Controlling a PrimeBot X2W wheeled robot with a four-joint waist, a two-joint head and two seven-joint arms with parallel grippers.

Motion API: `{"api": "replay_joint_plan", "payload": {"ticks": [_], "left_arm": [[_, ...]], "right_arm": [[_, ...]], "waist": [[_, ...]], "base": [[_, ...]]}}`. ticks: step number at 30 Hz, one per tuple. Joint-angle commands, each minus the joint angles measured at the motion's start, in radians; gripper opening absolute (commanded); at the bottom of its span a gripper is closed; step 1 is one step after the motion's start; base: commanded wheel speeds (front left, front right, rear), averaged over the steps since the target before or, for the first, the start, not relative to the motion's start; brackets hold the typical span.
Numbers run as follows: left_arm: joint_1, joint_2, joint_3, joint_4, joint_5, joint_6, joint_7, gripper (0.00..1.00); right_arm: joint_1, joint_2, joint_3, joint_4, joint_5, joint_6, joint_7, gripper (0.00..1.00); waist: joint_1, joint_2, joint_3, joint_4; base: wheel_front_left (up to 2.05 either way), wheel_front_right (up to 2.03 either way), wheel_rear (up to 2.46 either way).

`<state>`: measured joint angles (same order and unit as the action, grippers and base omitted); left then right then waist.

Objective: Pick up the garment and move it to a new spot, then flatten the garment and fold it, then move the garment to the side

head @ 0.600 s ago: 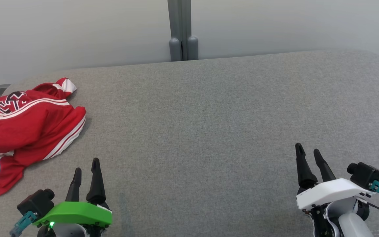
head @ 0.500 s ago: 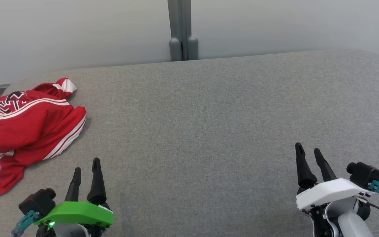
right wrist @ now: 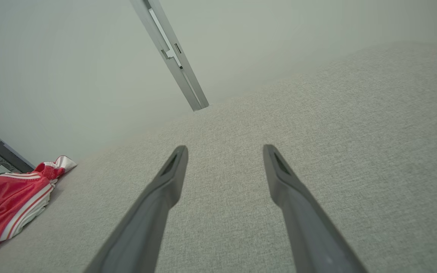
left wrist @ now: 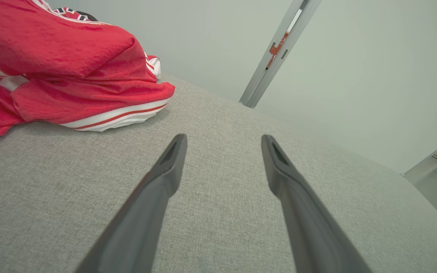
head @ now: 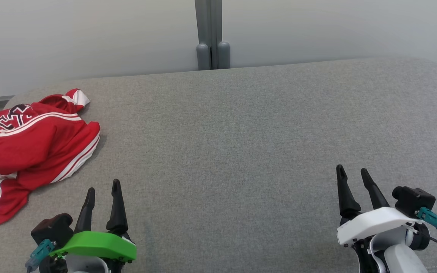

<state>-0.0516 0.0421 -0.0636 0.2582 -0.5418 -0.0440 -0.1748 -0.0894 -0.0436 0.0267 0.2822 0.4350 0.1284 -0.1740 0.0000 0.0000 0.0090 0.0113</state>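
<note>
The garment (head: 32,151) is red with white stripes and a black-and-white emblem; it lies crumpled at the far left of the grey padded surface (head: 241,132). It also fills the upper left of the left wrist view (left wrist: 59,72) and peeks in at the lower left of the right wrist view (right wrist: 10,201). My left gripper (head: 103,187) hovers open just right of and nearer than the garment, apart from it, nothing between its fingers (left wrist: 165,170). Far off at the lower right, my right gripper (head: 351,170) is open and holds nothing.
A pale wall with a grey vertical post (head: 211,34) runs behind the surface's far edge. The surface's left edge lies close beside the garment. Grey fabric stretches wide between the two grippers and toward the right.
My left gripper has shifted slightly right and forward. The right gripper has eased a little left. The garment lies as before.
</note>
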Motion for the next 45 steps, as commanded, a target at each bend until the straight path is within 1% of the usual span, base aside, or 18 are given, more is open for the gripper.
{"api": "replay_joint_plan", "payload": {"ticks": [1,21,41,45], "left_arm": [[-0.02,0.008,-0.002,-0.011,0.026,0.002,-0.009,1.0],[-0.021,0.01,-0.016,-0.006,0.164,0.012,-0.053,1.0],[-0.02,0.011,-0.036,-0.006,0.252,0.029,-0.088,1.0],[-0.018,0.012,-0.038,-0.008,0.262,0.031,-0.091,1.0]], "right_arm": [[-0.02,-0.006,0.001,-0.006,-0.02,0.003,-0.011,1.0],[-0.015,-0.008,0.015,0.006,-0.175,0.003,-0.053,1.0],[-0.024,-0.009,0.032,0.026,-0.309,0.004,-0.089,1.0],[-0.022,-0.009,0.035,0.025,-0.317,0.004,-0.092,1.0]], "waist": [[0.0,0.0,0.0,0.0],[0.0,0.0,-0.004,0.003],[0.0,0.0,-0.003,0.004],[0.0,0.0,-0.004,0.003]], "base": [[0.0,0.0,0.0],[0.0,0.0,0.0],[0.0,0.0,0.0],[0.0,0.0,0.0]]}}
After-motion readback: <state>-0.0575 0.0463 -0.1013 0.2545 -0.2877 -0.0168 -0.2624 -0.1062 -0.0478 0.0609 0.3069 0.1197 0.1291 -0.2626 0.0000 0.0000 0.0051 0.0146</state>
